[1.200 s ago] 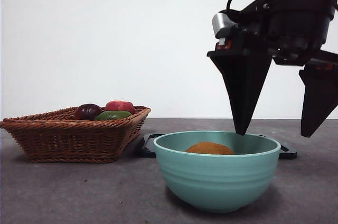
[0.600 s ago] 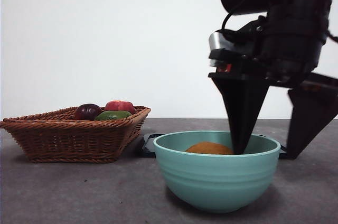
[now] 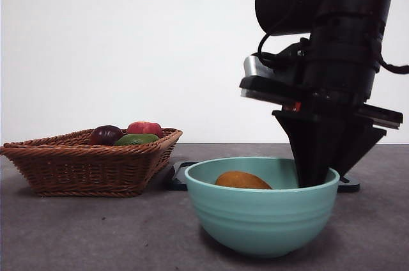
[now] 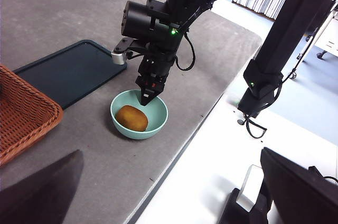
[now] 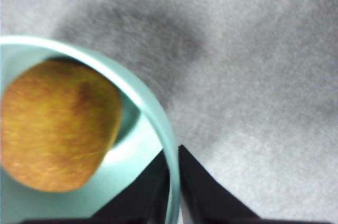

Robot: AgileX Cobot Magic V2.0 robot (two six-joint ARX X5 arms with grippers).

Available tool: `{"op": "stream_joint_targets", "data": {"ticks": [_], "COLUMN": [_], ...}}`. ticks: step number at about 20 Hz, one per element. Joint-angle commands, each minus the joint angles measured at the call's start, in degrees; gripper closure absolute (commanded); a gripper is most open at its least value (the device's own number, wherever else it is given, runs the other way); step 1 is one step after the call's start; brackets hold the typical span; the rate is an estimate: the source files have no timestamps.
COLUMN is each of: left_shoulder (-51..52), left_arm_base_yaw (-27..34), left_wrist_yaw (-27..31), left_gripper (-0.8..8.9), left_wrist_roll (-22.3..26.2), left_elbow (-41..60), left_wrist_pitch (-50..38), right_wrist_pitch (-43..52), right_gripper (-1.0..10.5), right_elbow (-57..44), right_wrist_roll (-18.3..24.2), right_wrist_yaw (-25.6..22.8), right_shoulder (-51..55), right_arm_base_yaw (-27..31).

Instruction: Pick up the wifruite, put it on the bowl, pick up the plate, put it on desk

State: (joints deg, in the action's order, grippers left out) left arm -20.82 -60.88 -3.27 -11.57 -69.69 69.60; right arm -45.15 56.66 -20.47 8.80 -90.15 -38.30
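A: Where is the wifruite (image 3: pixel 241 180) sitting, and what is the right gripper (image 5: pixel 173 179) doing?

B: The wifruite is lying inside the bowl (image 3: pixel 262 216), left of centre in the front view, touching nothing but the bowl's floor. The right gripper is pinching the bowl's rim at its right side: in the right wrist view one jaw is pressing the inner wall and the other the outer wall, the teal edge clamped between them.

A: And the left gripper (image 4: pixel 158 203)?

B: It is waiting well apart, high over the desk (image 4: pixel 63 12), its jaws standing wide with nothing between them.

A: How is the bowl likely to handle?

B: Judged from its thick, glazed look, it is probably heavy, rigid, slippery and chippable. A one-sided rim hold is likely to let it tilt, so the loose fruit may roll.

A: What else is lying nearby?

B: A wicker basket (image 3: pixel 83 162) at left and a dark tray (image 4: pixel 68 73) behind the bowl.
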Motion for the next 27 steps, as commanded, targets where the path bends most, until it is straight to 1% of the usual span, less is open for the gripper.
{"op": "stream_joint_targets", "data": {"ticks": [1,5,7,9,12,14,17,20,22,24,27], "left_shoulder": [0.02,0.02,0.02,0.02,0.02,0.02,0.02,0.02,0.02,0.02,0.02], "left_arm_base_yaw": [-0.63,-0.63,-0.63,-0.63,-0.63,-0.63,-0.63,-0.63,-0.63,-0.63,-0.63], "left_wrist_yaw": [-0.13,-0.13,-0.13,-0.13,-0.13,-0.13,-0.13,-0.13,-0.13,-0.13,-0.13], "left_gripper": [2.2,2.2,2.2,2.2,2.2,2.2,2.2,2.2,2.2,2.2,2.2], "left_wrist_roll": [1.51,1.97,1.95,1.92,1.92,1.95,1.92,1.92,1.92,1.92,1.92], "left_elbow": [-1.09,-1.09,-1.09,-1.09,-1.09,-1.09,-1.09,-1.09,-1.09,-1.09,-1.09], "left_wrist_pitch": [-1.07,-1.92,-1.92,-1.9,-1.92,-1.92,-1.92,-1.9,-1.9,-1.9,-1.9], "right_wrist_pitch": [-3.08,-7.93,-7.78,-7.67,-7.69,-7.67,-8.13,-9.03,-9.01,-9.68,-10.54], "right_gripper": [9.3,9.3,9.3,9.3,9.3,9.3,9.3,9.3,9.3,9.3,9.3], "right_elbow": [3.8,11.15,14.34,17.9,24.76,29.77,37.07,42.66,43.3,43.3,43.3], "right_wrist_roll": [-0.57,0.35,0.87,2.34,3.91,4.72,5.66,6.38,6.36,6.88,7.45], "right_wrist_yaw": [-0.48,0.0,0.2,0.52,4.74,5.05,4.72,4.46,4.07,1.84,1.66], "right_shoulder": [-0.72,-0.98,-1.27,-2.69,-7.76,-12.24,-19.3,-26.12,-28.83,-29.94,-30.1], "right_arm_base_yaw": [-0.2,2.62,5.22,8.5,13.7,15.72,17.16,17.2,17.16,17.05,17.07]}}
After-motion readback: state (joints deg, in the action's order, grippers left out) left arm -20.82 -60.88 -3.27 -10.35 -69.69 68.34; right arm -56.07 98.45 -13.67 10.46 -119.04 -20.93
